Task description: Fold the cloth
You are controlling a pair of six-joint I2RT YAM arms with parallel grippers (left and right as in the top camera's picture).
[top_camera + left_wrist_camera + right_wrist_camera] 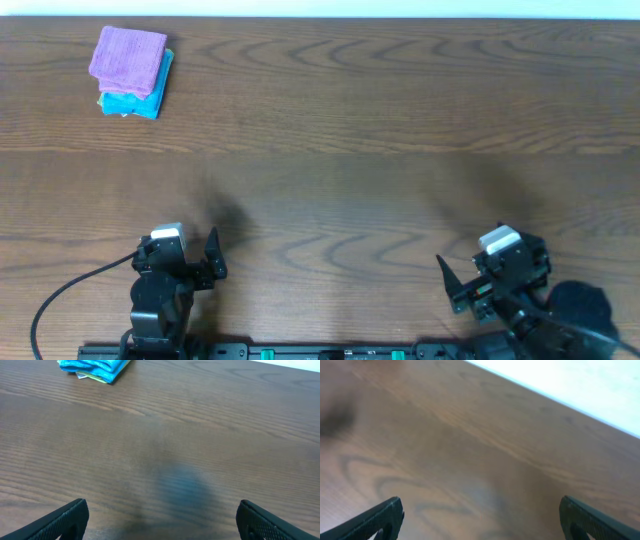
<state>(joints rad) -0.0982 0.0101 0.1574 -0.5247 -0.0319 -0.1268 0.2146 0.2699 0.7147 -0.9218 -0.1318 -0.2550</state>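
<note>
A folded purple cloth [128, 55] lies on top of a folded blue cloth [135, 100] at the far left corner of the wooden table [360, 150]. The blue cloth's edge also shows at the top of the left wrist view [95, 367]. My left gripper [200, 262] is open and empty near the front left edge; its fingers show wide apart in the left wrist view [162, 520]. My right gripper [462, 285] is open and empty near the front right edge, its fingers wide apart over bare wood in the right wrist view [480, 517].
The table's far edge meets a white surface [580, 385]. A black cable [70, 290] runs from the left gripper's wrist at the front left.
</note>
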